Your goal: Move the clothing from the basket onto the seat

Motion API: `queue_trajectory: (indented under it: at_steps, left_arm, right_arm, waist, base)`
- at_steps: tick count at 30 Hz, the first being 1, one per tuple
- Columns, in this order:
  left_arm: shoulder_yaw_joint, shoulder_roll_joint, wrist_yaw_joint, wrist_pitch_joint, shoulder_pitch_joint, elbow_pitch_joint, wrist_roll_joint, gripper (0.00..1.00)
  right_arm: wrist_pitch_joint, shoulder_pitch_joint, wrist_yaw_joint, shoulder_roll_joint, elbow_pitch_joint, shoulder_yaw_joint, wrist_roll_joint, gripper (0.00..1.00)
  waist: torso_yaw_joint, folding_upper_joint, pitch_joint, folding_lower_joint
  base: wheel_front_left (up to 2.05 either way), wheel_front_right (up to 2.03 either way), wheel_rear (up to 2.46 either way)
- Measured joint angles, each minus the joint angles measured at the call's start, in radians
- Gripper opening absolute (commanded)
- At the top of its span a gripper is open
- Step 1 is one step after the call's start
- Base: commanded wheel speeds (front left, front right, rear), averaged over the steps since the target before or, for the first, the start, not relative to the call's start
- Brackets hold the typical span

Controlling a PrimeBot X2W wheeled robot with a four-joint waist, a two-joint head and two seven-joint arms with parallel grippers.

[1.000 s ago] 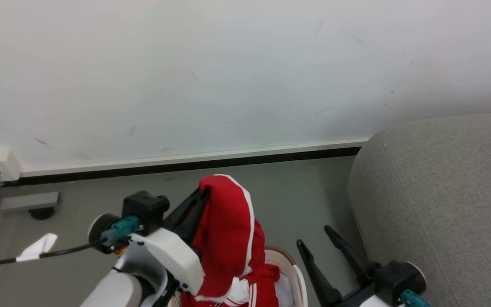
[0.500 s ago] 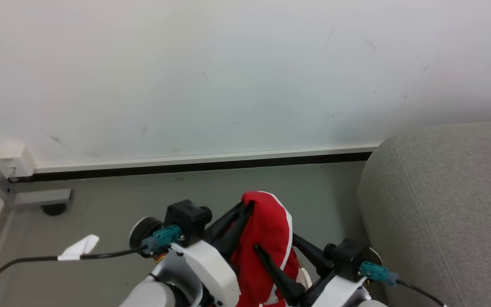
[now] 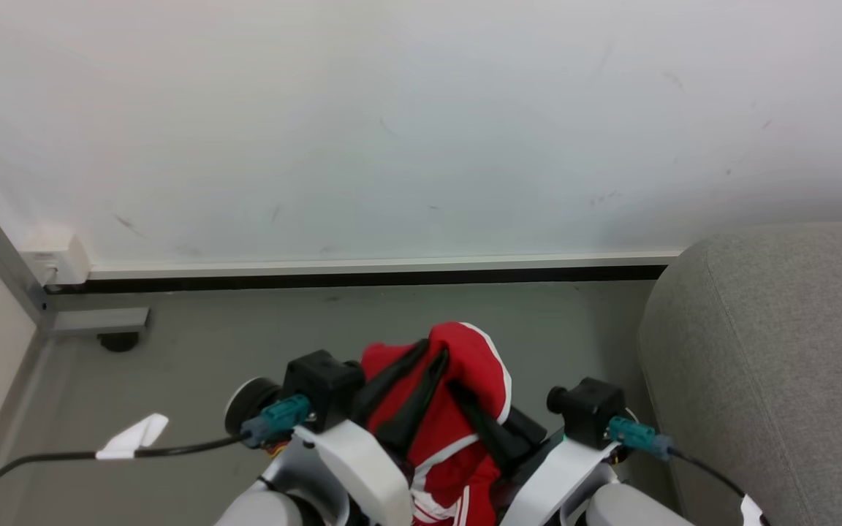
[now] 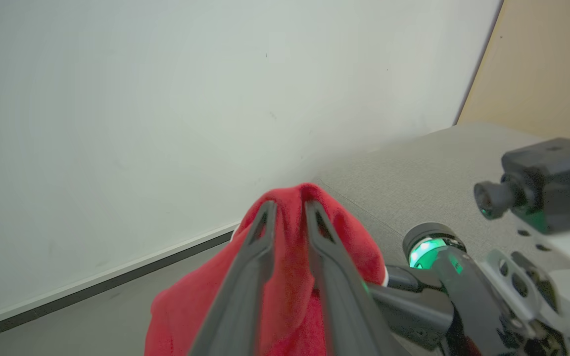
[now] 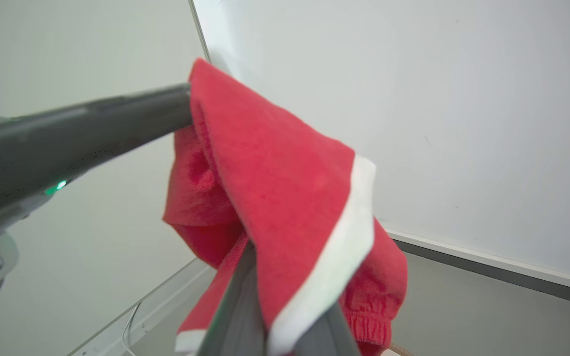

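**A:** Nearest items first. The grippers?

**B:** Entry one: left gripper [image 3: 432,351]. Its fingers slant up toward its partner, and the narrow gap between them is packed with red fabric. It is pinching the clothing [image 3: 476,358]. Entry two: right gripper [image 3: 459,389]. Its fingers are pressed together on the same fabric and slant up the opposite way, so the two pairs meet like a tent.

**A:** Arms?

**B:** Left forearm [image 3: 362,467] and right forearm [image 3: 552,475], both pale. They rise side by side with the wrists turned inward and the black camera blocks facing inward.

**A:** The clothing: position and direction?

**B:** One piece, red with white trim, draped over both sets of fingertips and held clear of the floor [image 3: 231,343]. Its long axis runs up and down. The folded peak is uppermost at the fingertips, and the rest hangs down between the wrists. The white-trimmed edge is on the right gripper's side.

**A:** Changes on record?

**B:** A second ago the left gripper carried it alone, while the right stood spread and apart on the seat's side. Half a second ago the right fingers straddled the fabric, not yet closed; now they are clamped on it. The camera has also swung, so the shift of the background is not counted.

**A:** Farther items?

**B:**
- Floor: grey, below and beyond the fingertips.
- Tagged cable [image 3: 132,435]: off the left gripper's outer side.
- Seat [image 3: 772,351]: light grey, off the right gripper's outer side, apart from the clothing.
- Skirting board [image 3: 377,267] and white wall [image 3: 392,131]: farthest, beyond both fingertips.
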Motion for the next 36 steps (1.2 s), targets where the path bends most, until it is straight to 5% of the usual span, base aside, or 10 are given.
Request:
queue_trajectory:
  at_steps: [15,36]
  left_arm:
    - [-0.021,-0.001,-0.006,-0.153,0.089,0.094,0.004,1.00]
    - [-0.089,-0.054,-0.041,-0.239,0.036,0.192,0.045,1.00]
  right_arm:
    - [-0.002,-0.001,0.000,-0.098,-0.095,-0.171,-0.038,0.00]
    - [0.010,0.082,0.000,-0.217,-0.251,-0.331,-0.093,0.00]
  waist:
    - [-0.064,0.0000,0.024,0.0001]
    - [-0.422,0.0001,0.123,0.0001]
  base:
    - [0.00,0.00,0.00]
    - [0.00,0.00,0.00]
